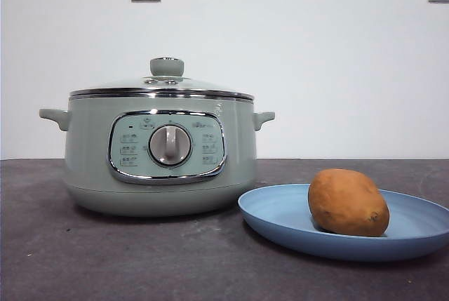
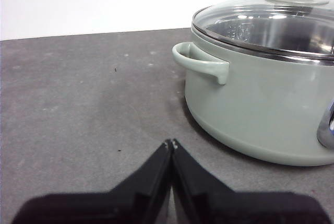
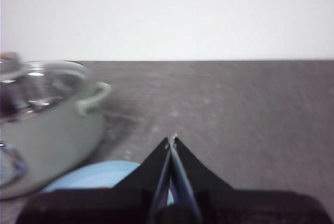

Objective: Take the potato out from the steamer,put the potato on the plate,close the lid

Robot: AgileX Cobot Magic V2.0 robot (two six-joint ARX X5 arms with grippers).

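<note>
- The left gripper (image 2: 171,143) is keeping its two black jaws together, tip touching tip, and it is holding nothing; it is waiting low over the dark table (image 2: 78,104), near the left side handle of the steamer (image 2: 261,98).
- The right gripper (image 3: 172,139) is also pressing its jaws together on nothing, moving near the plate (image 3: 88,177), to the right of the steamer.
- The potato (image 1: 348,202) is lying on the light-blue plate, at the right and nearer than the steamer, and the lid (image 1: 165,82) is sitting flat on the steamer's rim.
- In my judgement all three steps are looking finished, so the next move is calling only for the arms to remain clear of the things.
- The front view is showing the potato and the control dial, but no gripper; the left wrist view is showing the pot through the glass lid, where no potato can be seen; the right wrist view is blurred and is hiding the potato.
</note>
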